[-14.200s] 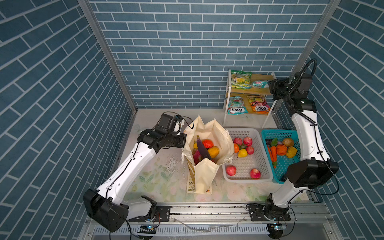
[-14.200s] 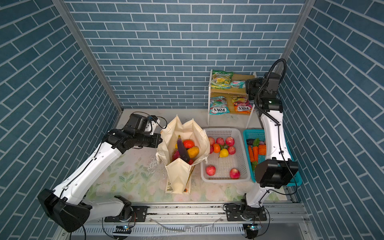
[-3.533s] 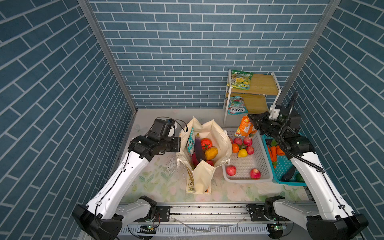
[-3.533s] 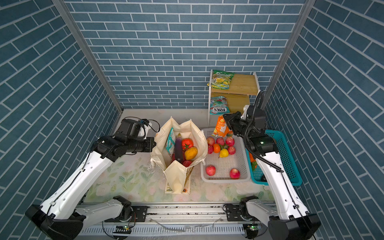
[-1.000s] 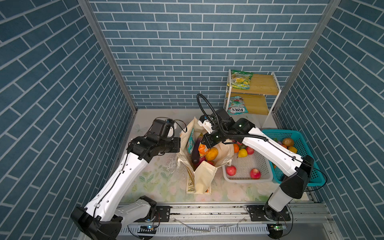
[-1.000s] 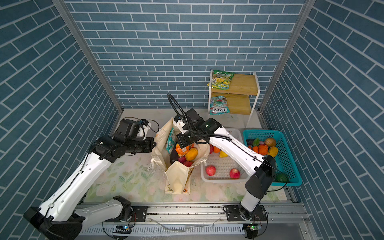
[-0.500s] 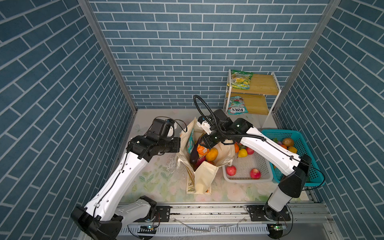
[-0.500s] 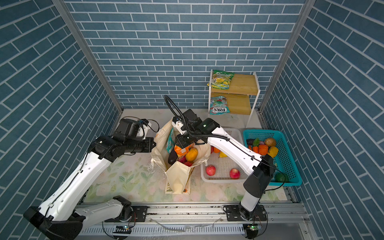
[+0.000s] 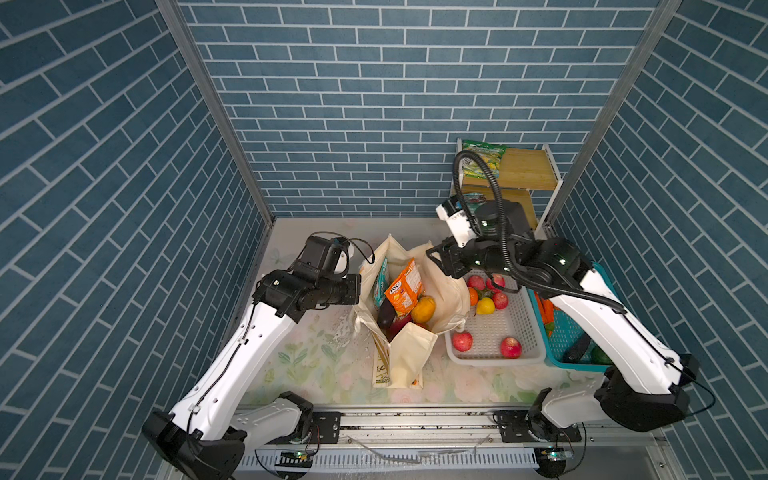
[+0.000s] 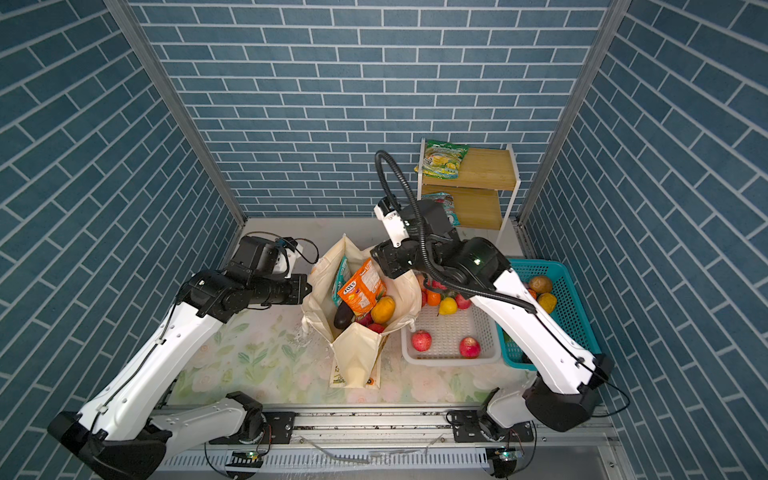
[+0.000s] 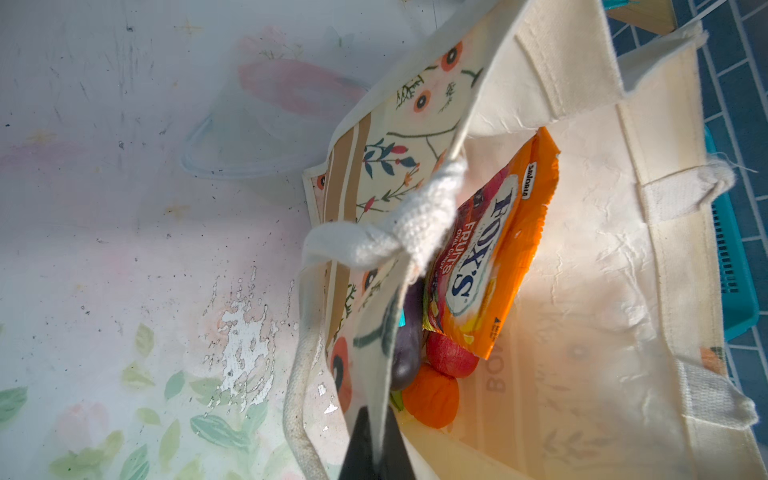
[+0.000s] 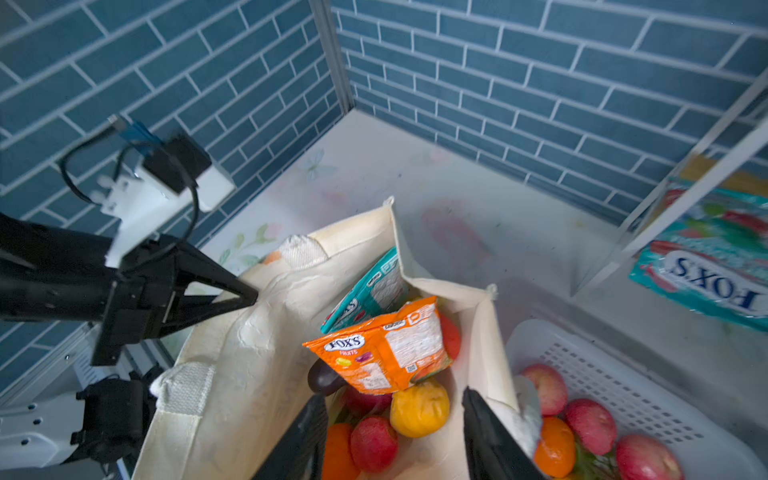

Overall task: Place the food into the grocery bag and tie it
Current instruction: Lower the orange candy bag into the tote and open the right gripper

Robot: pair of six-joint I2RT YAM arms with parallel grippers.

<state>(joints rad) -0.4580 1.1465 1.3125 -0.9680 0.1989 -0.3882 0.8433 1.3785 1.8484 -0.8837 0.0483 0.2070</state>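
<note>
Cream canvas with a floral print, the grocery bag (image 9: 446,291) stands open on the table (image 9: 316,357), just beside the white basket (image 9: 494,359). The left gripper (image 11: 376,449) is pinched tight on the bag's rim. The right gripper (image 12: 395,432) hangs over the bag's mouth, jaws apart with nothing between them. Inside, an orange FOX'S packet (image 12: 382,349) leans against a teal packet (image 12: 372,291) — both sit above a yellow fruit (image 12: 419,409), red apples (image 12: 374,442) and what looks like an aubergine (image 12: 324,380) — it is mostly hidden.
</note>
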